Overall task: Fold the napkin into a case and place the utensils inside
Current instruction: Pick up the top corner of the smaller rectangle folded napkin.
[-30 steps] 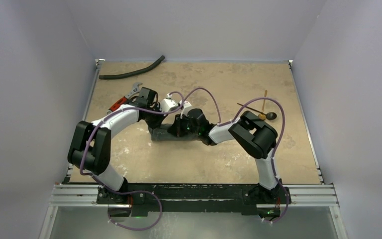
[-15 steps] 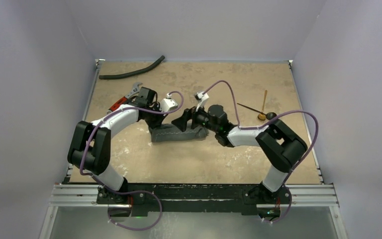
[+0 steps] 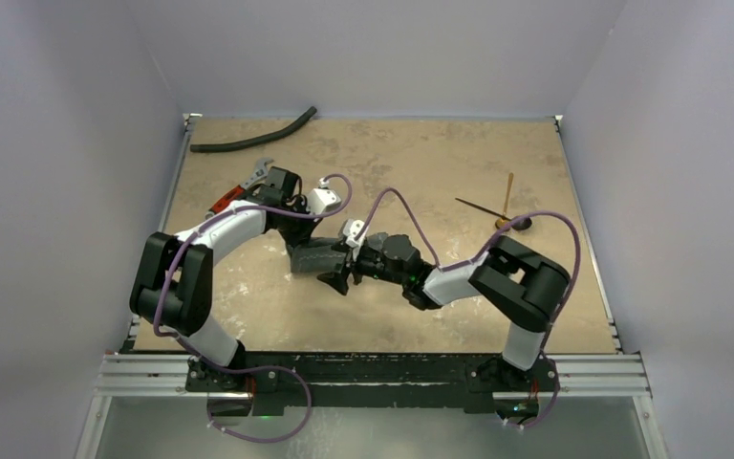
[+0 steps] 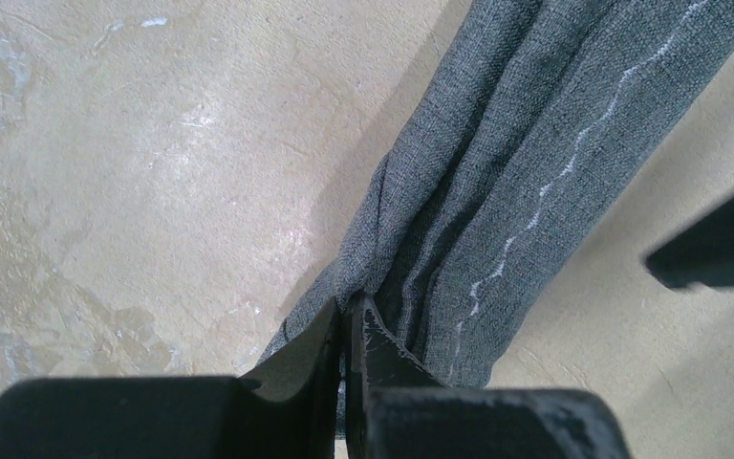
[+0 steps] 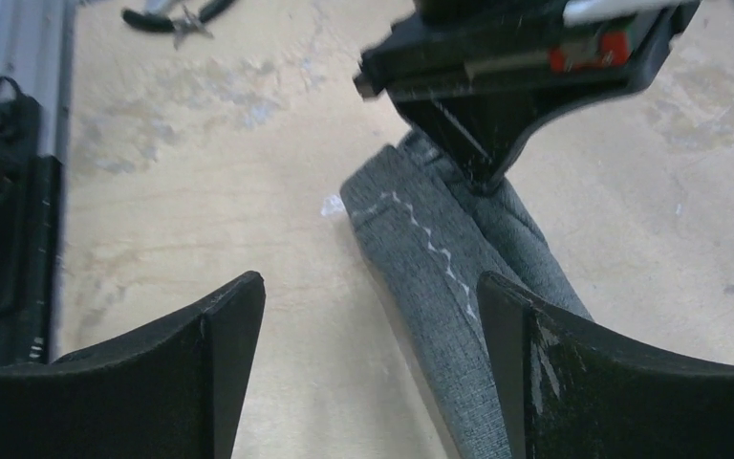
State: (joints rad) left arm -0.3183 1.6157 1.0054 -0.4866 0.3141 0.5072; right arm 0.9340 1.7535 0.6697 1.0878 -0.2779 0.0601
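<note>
The grey napkin (image 3: 313, 256) lies folded into a narrow strip at the table's middle; its pale hem stitching shows in the left wrist view (image 4: 535, 153) and the right wrist view (image 5: 430, 277). My left gripper (image 3: 299, 239) is shut on a pinched fold at the strip's left end (image 4: 349, 308). My right gripper (image 3: 340, 277) hangs open just over the strip's near edge, its jaws (image 5: 368, 296) wide apart, the cloth passing by the right finger, nothing held. The utensils lie far right: a gold one (image 3: 509, 194) and a black spoon (image 3: 519, 223).
A black hose (image 3: 253, 140) lies along the far left edge. A red-handled wrench (image 3: 239, 194) sits just behind the left wrist. The right arm covers the napkin's right part. The metal rail (image 3: 373, 373) borders the near edge.
My right gripper opened and let go of the napkin, swung back to the right, then came forward and left to the strip's near edge. The left gripper stayed shut in place.
</note>
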